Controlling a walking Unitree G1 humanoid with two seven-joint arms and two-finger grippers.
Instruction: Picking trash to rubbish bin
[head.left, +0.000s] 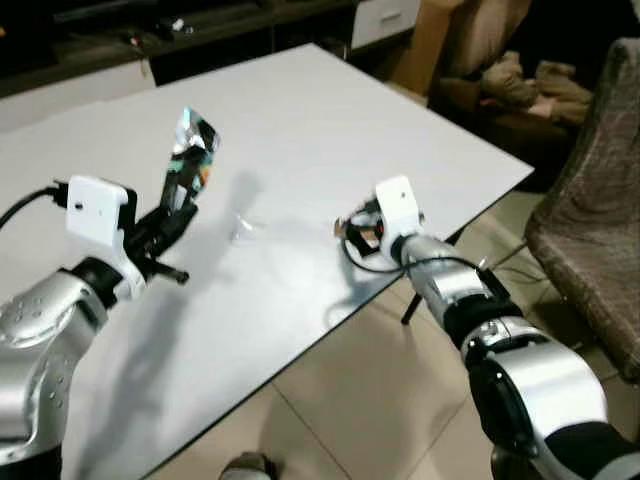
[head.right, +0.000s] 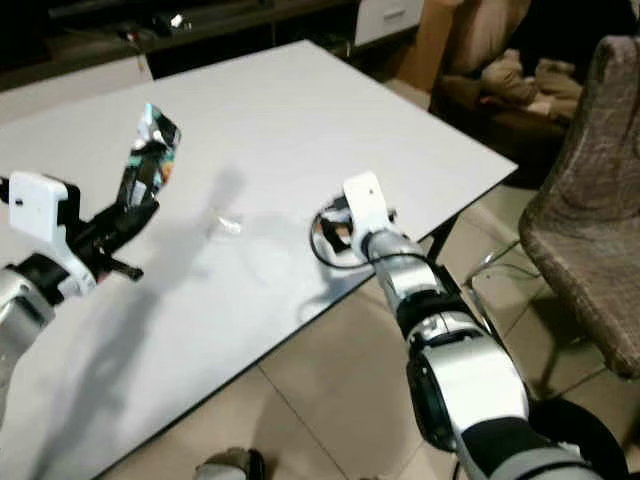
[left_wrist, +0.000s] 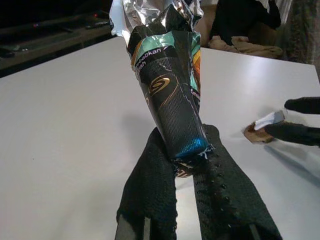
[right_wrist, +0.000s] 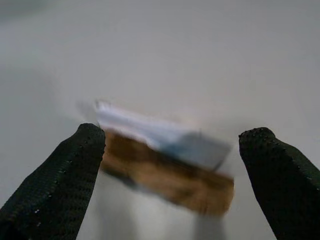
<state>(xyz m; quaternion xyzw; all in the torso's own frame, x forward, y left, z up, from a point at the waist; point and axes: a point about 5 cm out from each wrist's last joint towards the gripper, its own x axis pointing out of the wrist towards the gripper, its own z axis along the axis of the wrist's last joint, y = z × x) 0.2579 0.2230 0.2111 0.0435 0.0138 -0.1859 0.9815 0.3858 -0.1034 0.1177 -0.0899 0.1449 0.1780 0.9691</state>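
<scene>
My left gripper (head.left: 178, 206) is shut on the lower end of a black, teal and silver snack wrapper (head.left: 191, 148), held upright above the white table (head.left: 350, 120). In the left wrist view the wrapper (left_wrist: 170, 100) stands pinched between both fingers (left_wrist: 150, 190). My right gripper (head.left: 352, 232) is low over the table near its right edge, open. A small brown and white scrap (right_wrist: 165, 165) lies on the table between its fingertips, blurred in that view. The scrap (left_wrist: 262, 131) also shows beyond the wrapper. A tiny clear piece (head.left: 243, 228) lies between the two arms.
A brown fabric chair (head.left: 590, 230) stands right of the table on the tiled floor (head.left: 340, 400). An armchair with a seated person and a cardboard box (head.left: 425, 45) sit behind the table's far corner. Dark low furniture (head.left: 120, 30) runs along the back.
</scene>
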